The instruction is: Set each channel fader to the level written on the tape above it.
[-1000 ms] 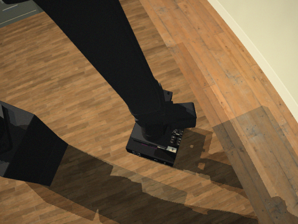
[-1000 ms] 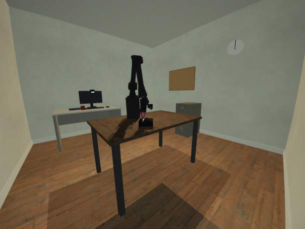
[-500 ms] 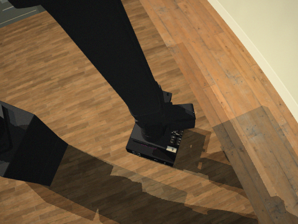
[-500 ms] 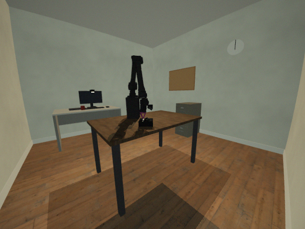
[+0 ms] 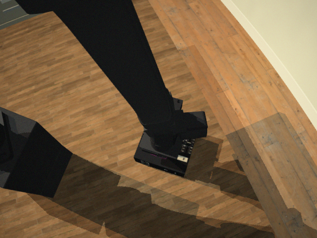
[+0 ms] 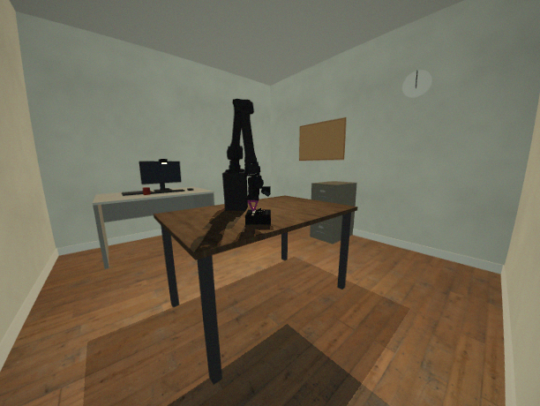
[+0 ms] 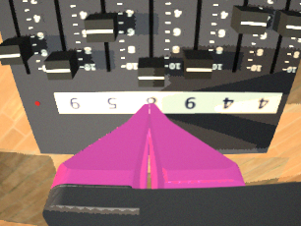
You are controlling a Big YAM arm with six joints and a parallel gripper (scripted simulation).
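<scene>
The dark lighting desk stands on the table. In the wrist view it appears upside down, its 10 marks nearest the tape. From left the tape reads 6 or 9, 5, 8, 6 or 9, 4, 4. Master cap is leftmost. Channel caps one, three and four appear near 10; two near 6; five and six around 5 to 6. Raised caps make exact levels uncertain. My gripper is shut and empty, fingertips over the 8; contact is unclear.
The desk stands near an edge of the wooden table. The arm reaches over the desk and hides much of it in the top view. A side desk and a filing cabinet stand beyond the table.
</scene>
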